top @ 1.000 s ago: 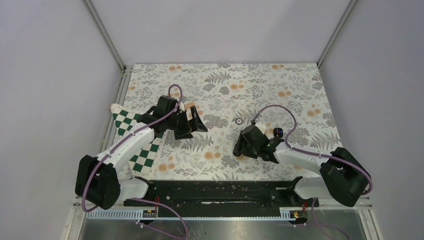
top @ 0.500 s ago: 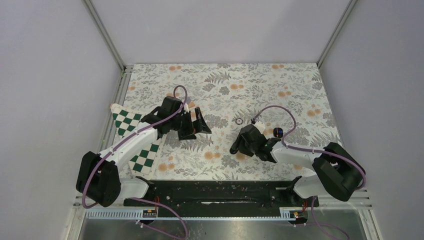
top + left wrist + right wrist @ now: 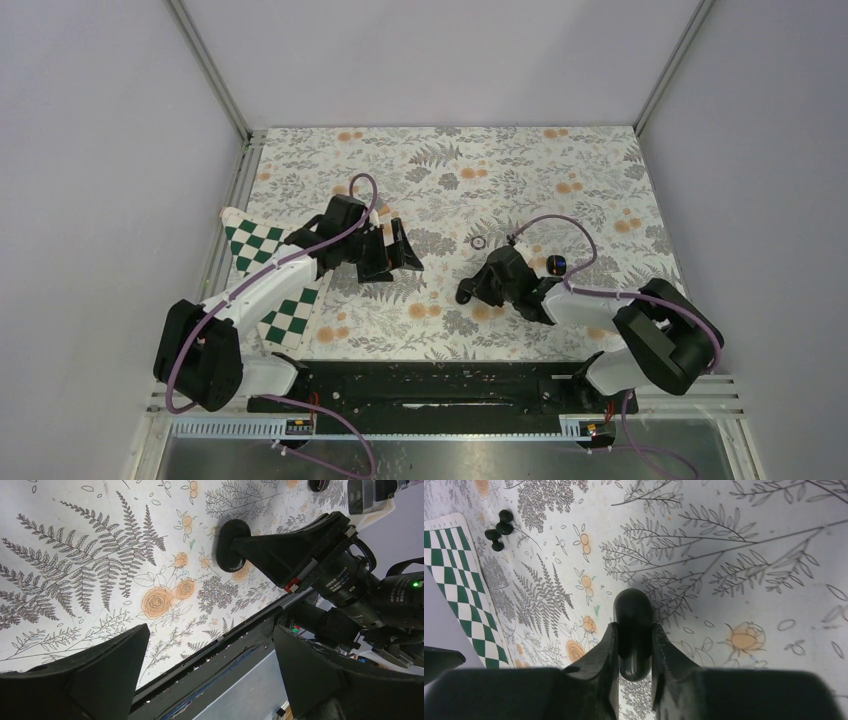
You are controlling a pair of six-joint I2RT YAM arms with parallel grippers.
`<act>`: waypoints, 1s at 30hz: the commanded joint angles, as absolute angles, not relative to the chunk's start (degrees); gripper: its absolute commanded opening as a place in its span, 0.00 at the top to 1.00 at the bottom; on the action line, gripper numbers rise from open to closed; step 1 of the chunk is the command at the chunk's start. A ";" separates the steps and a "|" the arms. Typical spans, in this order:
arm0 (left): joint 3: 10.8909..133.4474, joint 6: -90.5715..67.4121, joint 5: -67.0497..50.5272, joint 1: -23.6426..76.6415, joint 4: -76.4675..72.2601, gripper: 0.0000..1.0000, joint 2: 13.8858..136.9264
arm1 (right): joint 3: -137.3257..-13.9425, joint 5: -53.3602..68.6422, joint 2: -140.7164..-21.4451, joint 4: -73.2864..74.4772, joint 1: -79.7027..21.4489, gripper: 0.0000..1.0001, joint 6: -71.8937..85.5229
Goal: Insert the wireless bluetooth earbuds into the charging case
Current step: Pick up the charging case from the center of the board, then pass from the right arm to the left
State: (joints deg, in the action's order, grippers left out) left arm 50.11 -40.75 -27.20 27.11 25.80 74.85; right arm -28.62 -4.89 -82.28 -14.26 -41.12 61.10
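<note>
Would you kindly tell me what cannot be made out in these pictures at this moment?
Charging case: open or closed is unclear; in the right wrist view the right pincer covers its sides.
Earbuds: a tiny dark cluster in the right wrist view, too small to count; unseen from the top, perhaps under the left pincer.
Ring: too small in the top view to identify.

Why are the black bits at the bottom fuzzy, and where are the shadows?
Right wrist view: the right tool sits too near the lens, so it blurs; the charging case throws a grey shadow on the mat. Top view: light is even, shadows faint.
</note>
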 commanded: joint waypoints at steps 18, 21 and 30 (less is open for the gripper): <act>44.64 -47.86 -52.03 28.56 -5.88 0.17 66.78 | -23.25 18.43 -54.91 -32.06 -37.69 1.00 58.03; 43.71 -48.87 -53.88 29.53 -9.81 0.22 65.52 | -22.93 21.17 -54.90 -36.98 -37.62 1.00 60.26; 43.31 -48.03 -53.64 30.22 -9.43 0.35 65.46 | -21.65 24.37 -57.83 -50.14 -37.65 1.00 65.97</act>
State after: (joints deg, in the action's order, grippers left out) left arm 43.46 -48.38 -52.38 30.13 -6.63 66.08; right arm -21.96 21.02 -56.97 -40.07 -37.80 62.98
